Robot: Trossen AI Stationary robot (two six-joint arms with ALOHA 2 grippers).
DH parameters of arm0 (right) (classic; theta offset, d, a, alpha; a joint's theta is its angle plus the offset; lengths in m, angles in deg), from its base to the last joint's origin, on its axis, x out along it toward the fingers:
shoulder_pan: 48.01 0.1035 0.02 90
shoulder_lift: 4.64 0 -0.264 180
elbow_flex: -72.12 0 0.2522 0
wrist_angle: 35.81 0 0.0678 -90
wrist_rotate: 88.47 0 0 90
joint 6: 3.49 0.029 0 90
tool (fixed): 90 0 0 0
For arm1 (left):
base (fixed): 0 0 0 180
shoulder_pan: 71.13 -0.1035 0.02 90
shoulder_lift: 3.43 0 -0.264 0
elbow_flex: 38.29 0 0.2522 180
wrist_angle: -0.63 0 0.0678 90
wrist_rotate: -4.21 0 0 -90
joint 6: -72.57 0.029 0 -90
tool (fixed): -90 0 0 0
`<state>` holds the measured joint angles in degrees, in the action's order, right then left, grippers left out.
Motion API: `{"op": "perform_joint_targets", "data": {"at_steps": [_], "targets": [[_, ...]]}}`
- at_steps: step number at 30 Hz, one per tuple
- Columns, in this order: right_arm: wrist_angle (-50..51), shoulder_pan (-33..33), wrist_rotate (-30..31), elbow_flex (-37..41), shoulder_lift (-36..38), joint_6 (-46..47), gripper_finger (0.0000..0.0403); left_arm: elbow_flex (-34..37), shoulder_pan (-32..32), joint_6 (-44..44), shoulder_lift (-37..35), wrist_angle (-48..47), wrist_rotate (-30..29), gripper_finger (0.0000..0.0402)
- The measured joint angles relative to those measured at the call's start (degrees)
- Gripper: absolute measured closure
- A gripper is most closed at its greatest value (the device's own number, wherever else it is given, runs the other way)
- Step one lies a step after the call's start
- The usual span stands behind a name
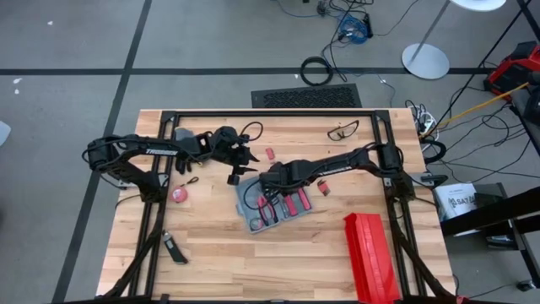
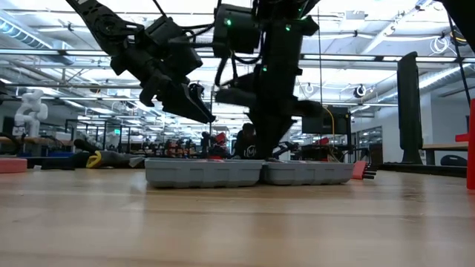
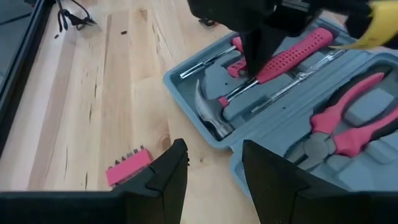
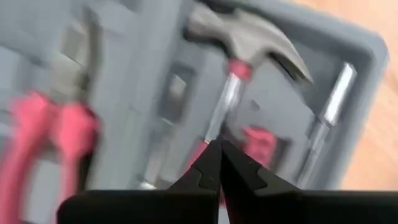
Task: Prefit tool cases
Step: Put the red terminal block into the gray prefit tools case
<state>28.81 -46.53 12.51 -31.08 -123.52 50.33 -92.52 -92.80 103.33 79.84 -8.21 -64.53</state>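
Two arms work over an open case point(image 1: 274, 203) lying flat near the middle of the counter point(image 1: 219, 262). Nearest the table's front edge sit a red ribbed box point(image 1: 369, 257) at the right and a small dark tool point(image 1: 175, 248) at the left, both well apart from the case. The case is blue-grey plastic with rounded corners and moulded grey slots; several are already filled: a hammer point(image 3: 214, 112) with a pink grip, pink-handled pliers point(image 3: 348, 127) and a slim socket driver point(image 3: 202, 65). Judging by this, the fitting is well along, yet loose pieces remain on the counter, so it is not finished: a pink bit holder point(image 3: 127, 165) just beside the case, a round pink item point(image 1: 179, 194) and small pink bits point(image 1: 270, 154) farther back. The right pincer point(image 4: 219, 163) is down inside the case by the hammer's shaft, its fingers together; whether anything is pinched between them cannot be told. The left pincer point(image 3: 214, 174) hangs above the counter just beyond the case's corner, fingers apart and holding nothing. Safety glasses point(image 1: 342, 131) lie near the far edge.
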Motion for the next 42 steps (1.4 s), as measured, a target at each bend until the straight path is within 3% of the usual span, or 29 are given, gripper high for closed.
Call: {"op": "perform_joint_targets", "data": {"at_steps": [5,13,24,34,38,42], "targets": [[0.7,0.6,3.1,-2.7,0.2,-0.6,0.0403,0.0,0.0,0.0,0.0,0.1,0.0,0.0244],[6.0,0.6,2.6,-2.7,-1.6,-0.2,0.0403,0.0,2.2,-0.2,0.0,0.9,3.5,0.0244],[10.7,0.9,5.8,-4.8,-0.3,1.4,0.0403,0.0,6.9,-3.6,1.0,1.0,3.7,0.0244],[13.0,2.0,5.6,-4.9,-0.4,2.0,0.0403,-0.2,8.7,-5.0,14.0,7.0,2.0,0.0248],[13.3,2.7,5.4,-4.9,-0.4,2.4,0.0403,-0.8,8.7,-4.3,15.7,7.4,-0.1,0.0291],[13.3,2.8,5.4,-4.9,-0.4,2.5,0.0403,-0.8,8.6,-3.4,15.8,6.3,0.3,0.0385]]}}
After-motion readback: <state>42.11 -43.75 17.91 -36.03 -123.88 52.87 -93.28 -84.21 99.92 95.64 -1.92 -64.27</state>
